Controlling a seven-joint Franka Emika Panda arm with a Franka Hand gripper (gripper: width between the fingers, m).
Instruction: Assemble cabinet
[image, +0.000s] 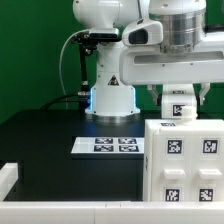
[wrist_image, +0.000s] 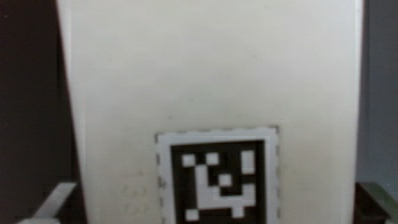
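Note:
The cabinet body (image: 186, 165), a large white box with several square tags on its face, stands at the exterior view's lower right. My gripper (image: 180, 108) hangs just above its top edge and is shut on a thick white tagged block (image: 178, 101), its long top face up toward my hand. In the wrist view this block (wrist_image: 205, 90) fills most of the picture, its tag low down, with my gripper (wrist_image: 214, 205) around it and a grey fingertip (wrist_image: 54, 200) at each side edge. Whether the block touches the cabinet body I cannot tell.
The marker board (image: 108, 146) lies flat on the black table (image: 45, 140) just left of the cabinet body in the exterior view. The robot base (image: 110, 95) stands behind it. A white block (image: 6, 177) sits at the lower left edge.

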